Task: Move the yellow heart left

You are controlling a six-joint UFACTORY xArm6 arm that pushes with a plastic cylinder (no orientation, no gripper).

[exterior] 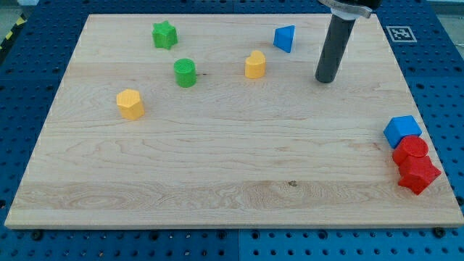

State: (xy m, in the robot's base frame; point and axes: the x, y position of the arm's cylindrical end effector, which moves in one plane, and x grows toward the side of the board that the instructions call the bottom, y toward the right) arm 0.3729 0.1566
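My tip (326,80) sits bare on the board, upper right of the frame, touching nothing. The yellow heart (254,64) lies well to its left, the blue triangle (285,38) just above it. An off-centre push could spin it toward the green cylinder (185,72).

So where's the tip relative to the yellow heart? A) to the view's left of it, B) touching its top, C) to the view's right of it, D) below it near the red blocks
C: my tip stands on the board to the view's right of the yellow heart, apart from it.
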